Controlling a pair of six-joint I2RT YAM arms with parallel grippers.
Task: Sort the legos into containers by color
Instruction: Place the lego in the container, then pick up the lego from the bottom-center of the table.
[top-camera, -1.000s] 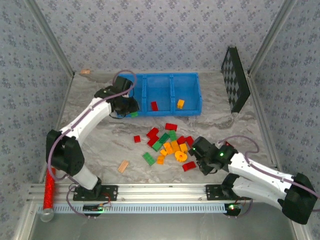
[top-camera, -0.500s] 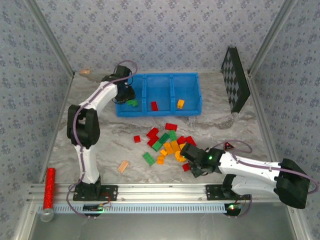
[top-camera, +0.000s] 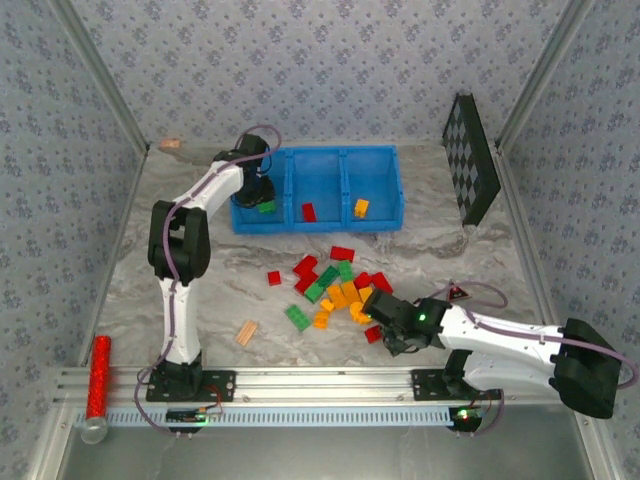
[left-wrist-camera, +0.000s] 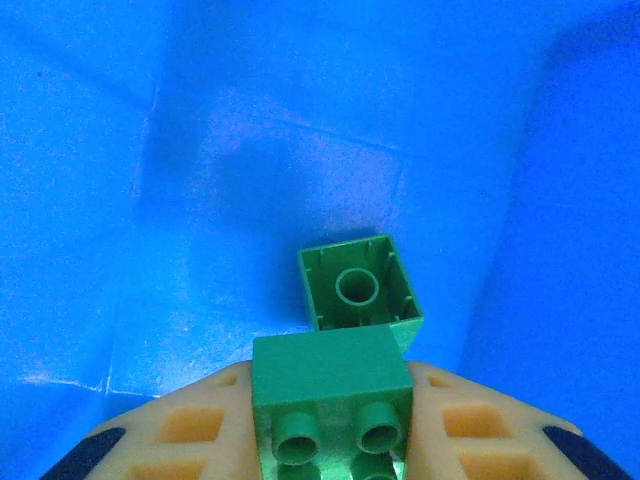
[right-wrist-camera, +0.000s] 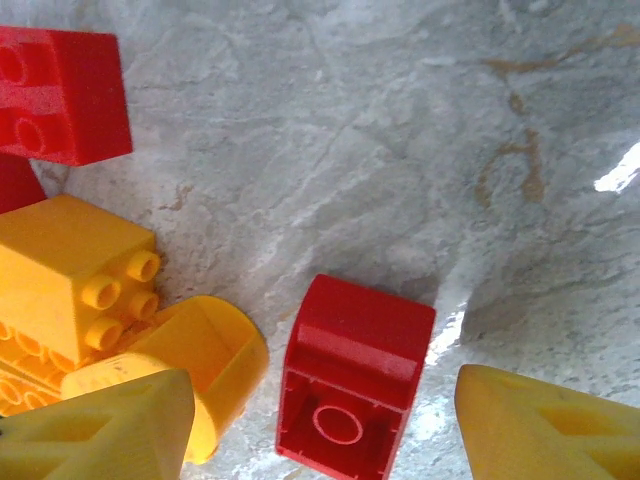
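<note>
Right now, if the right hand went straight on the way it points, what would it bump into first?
The right hand would probably meet the upside-down red brick lying between its fingers first, then the table.

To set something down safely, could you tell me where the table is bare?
Bare marble: right of the pile of red, green and orange plastic bricks, by the black checkered board; and left of it, beyond the tan wooden block. Crowded: the pile, the right gripper at its near edge.
</note>
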